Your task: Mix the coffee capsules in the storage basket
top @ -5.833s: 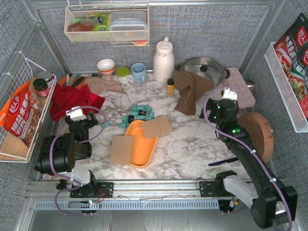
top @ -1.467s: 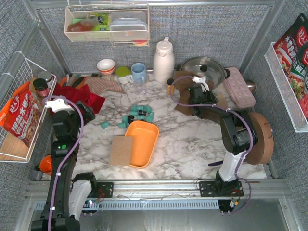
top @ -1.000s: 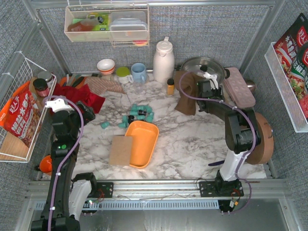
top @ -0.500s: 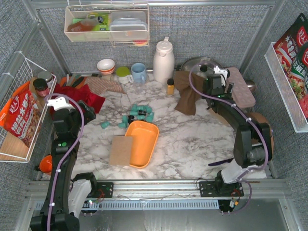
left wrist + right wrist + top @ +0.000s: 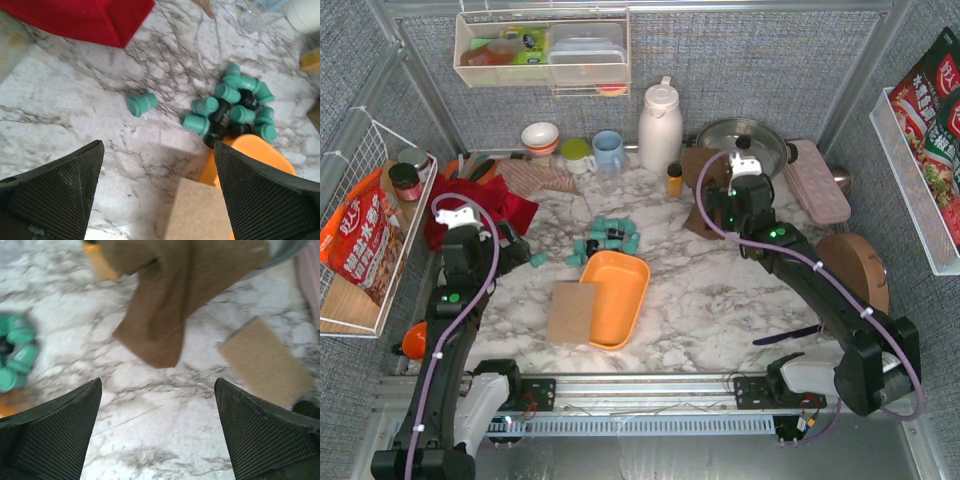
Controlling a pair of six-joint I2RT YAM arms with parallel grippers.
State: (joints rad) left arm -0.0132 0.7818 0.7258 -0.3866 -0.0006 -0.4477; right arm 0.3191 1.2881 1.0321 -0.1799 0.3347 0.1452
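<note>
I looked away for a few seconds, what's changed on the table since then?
The right gripper carried one cork pad off the orange tray to beside the brown cloth and let go. The left arm unfolded. The capsules, tray and the other pad stayed put.

Chinese lettering on red bag (image 5: 365,245), red packets (image 5: 935,110), none legible
</note>
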